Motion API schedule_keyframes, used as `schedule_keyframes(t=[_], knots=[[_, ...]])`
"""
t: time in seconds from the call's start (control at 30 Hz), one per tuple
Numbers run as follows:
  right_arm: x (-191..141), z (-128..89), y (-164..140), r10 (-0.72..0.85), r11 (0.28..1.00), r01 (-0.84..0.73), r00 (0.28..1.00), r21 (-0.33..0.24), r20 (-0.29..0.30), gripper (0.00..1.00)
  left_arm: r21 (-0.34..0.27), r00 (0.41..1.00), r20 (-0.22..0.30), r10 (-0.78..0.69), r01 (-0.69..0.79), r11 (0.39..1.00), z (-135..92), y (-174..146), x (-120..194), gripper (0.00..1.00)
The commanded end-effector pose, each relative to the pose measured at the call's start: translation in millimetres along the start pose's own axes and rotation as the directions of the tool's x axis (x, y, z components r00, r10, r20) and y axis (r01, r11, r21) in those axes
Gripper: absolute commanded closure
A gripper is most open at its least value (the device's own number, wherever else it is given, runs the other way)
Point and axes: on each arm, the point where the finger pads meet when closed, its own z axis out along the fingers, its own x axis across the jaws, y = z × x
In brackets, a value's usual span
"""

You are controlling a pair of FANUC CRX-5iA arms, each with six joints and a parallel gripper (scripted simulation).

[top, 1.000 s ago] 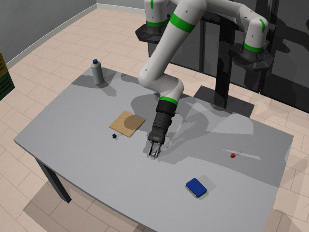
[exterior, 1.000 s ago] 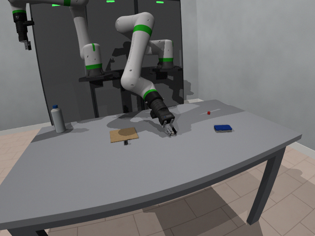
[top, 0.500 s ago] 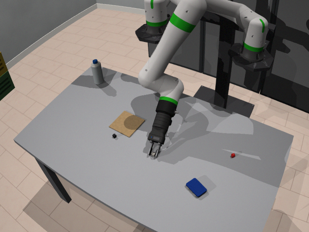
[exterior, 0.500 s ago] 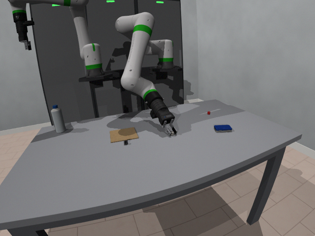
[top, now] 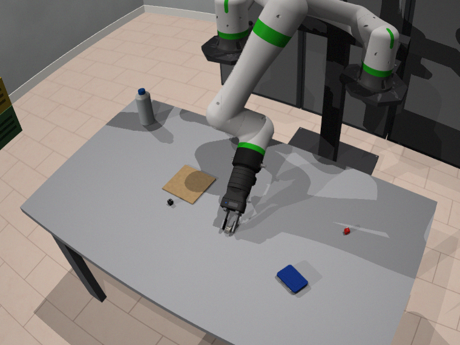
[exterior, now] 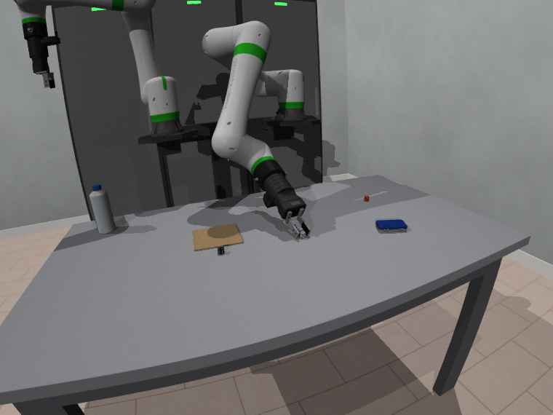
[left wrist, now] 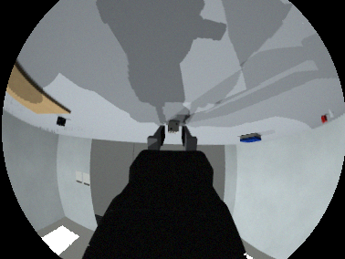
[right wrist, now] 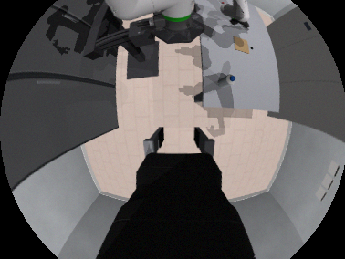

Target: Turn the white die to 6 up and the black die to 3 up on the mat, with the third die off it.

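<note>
White die [top: 227, 229] [exterior: 302, 234] [left wrist: 173, 126]: pips too small to read. Mat [left wrist: 34, 98] cut off by left wrist view's edge.
</note>
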Motion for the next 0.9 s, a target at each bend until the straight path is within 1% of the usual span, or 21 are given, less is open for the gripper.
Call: schedule_keyframes(t=[0.0,0.27,0.33,0.5,0.7,0.87], knots=[[0,-1,0,0.000,1.000,0.000,1.000,-0.002,0.000,0.00,-0.002,1.000,0.001,-0.001,0.001,1.000,-6,2,-1,0.36],[0,-1,0,0.000,1.000,0.000,1.000,-0.002,0.000,0.00,-0.002,1.000,0.001,-0.001,0.001,1.000,-35,2,-1,0.36],[0,-1,0,0.000,1.000,0.000,1.000,-0.002,0.000,0.00,-0.002,1.000,0.001,-0.001,0.001,1.000,-35,2,-1,0.36],[0,-1,0,0.000,1.000,0.000,1.000,-0.002,0.000,0.00,-0.002,1.000,0.001,-0.001,0.001,1.000,-45,2,-1,0.36],[0,-1,0,0.000,1.000,0.000,1.000,-0.002,0.000,0.00,-0.002,1.000,0.001,-0.001,0.001,1.000,-46,2,-1,0.36],[0,-1,0,0.000,1.000,0.000,1.000,-0.002,0.000,0.00,-0.002,1.000,0.001,-0.001,0.001,1.000,-50,10,-1,0.36]])
